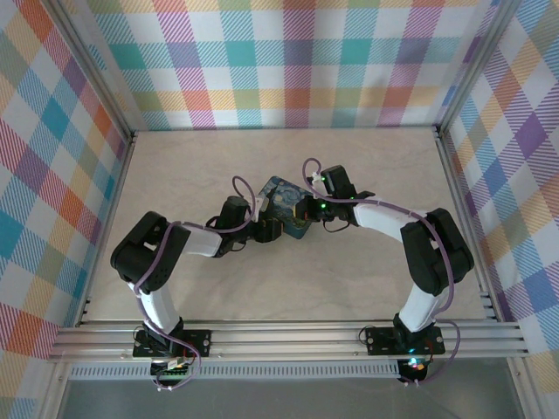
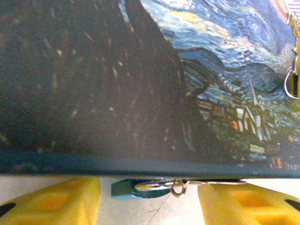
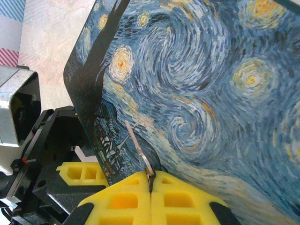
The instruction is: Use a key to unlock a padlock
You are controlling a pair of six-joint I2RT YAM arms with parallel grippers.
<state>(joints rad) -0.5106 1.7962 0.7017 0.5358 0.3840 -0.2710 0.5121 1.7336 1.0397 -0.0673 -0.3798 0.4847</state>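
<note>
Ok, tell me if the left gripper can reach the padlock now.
Probably yes: the padlock sits between the left gripper's open fingers, right at the tin's edge, with nothing blocking it.

Blocked mid-table by the tin (image 1: 281,199), left gripper (image 1: 267,230) and right gripper (image 1: 306,210) crowding it; open toward the table's (image 1: 218,157) far edge.

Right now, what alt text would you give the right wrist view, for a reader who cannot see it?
The yellow right tool is shut on a thin silvery key, which leans up across the painted face of a Starry Night tin. Pale table shows at the upper left.
</note>
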